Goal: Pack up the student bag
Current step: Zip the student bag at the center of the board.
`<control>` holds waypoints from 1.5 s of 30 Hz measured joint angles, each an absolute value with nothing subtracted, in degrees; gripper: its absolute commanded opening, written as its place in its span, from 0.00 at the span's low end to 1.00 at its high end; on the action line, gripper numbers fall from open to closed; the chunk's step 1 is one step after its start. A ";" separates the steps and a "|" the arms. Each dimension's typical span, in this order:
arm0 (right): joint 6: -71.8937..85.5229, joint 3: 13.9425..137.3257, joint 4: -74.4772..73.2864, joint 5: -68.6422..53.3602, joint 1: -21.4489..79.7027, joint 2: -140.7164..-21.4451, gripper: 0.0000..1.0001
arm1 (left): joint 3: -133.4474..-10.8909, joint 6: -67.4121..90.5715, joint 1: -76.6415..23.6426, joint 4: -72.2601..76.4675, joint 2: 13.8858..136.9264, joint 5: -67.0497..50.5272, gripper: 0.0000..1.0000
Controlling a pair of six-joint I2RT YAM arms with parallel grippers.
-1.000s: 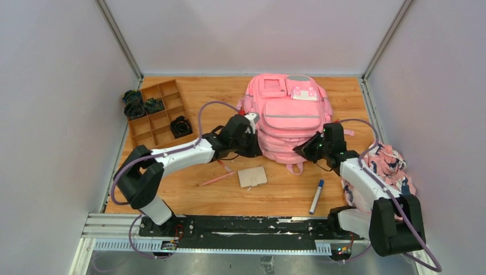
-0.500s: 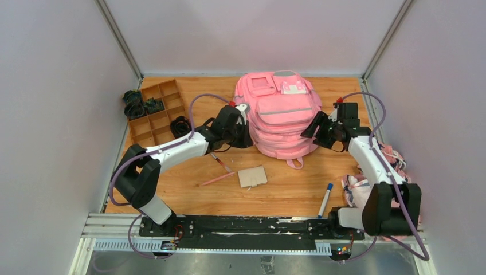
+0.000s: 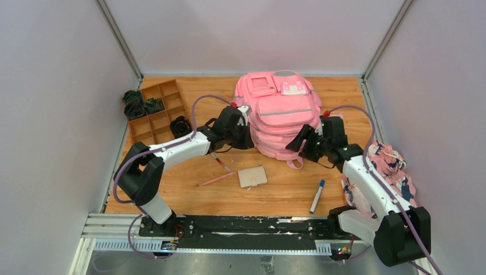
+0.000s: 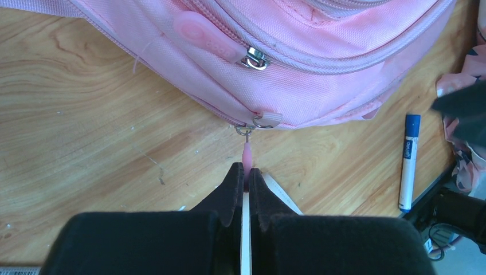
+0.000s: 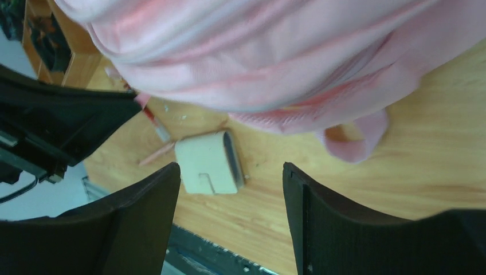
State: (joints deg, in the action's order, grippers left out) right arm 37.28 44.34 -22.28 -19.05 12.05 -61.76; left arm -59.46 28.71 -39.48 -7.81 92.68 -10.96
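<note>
Where its two fingers meet, the left pincer (image 4: 243, 172) is closed tight on a pink zip pull (image 4: 247, 153) at the near-left edge of the bag (image 4: 321, 69). The right pincer (image 5: 229, 167) gapes wide with nothing in it, just beside the bag's near-right side. The bag lies front up at the far middle of the surface (image 3: 275, 197). Nearer lie a pad (image 3: 253, 176), a pencil (image 3: 218, 179) and a marker (image 3: 316, 196); a tray (image 3: 142, 137) sits far left.

Robotics lab test cell, plain grey panel walls (image 3: 57, 103), wooden tabletop (image 3: 269, 197), metal mounting rail (image 3: 240, 224) along near edge.
</note>
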 measured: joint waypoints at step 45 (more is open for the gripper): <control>41.23 42.83 -9.06 -41.28 0.19 -77.19 0.00 | -59.88 26.06 -34.30 -6.83 89.65 -13.82 0.00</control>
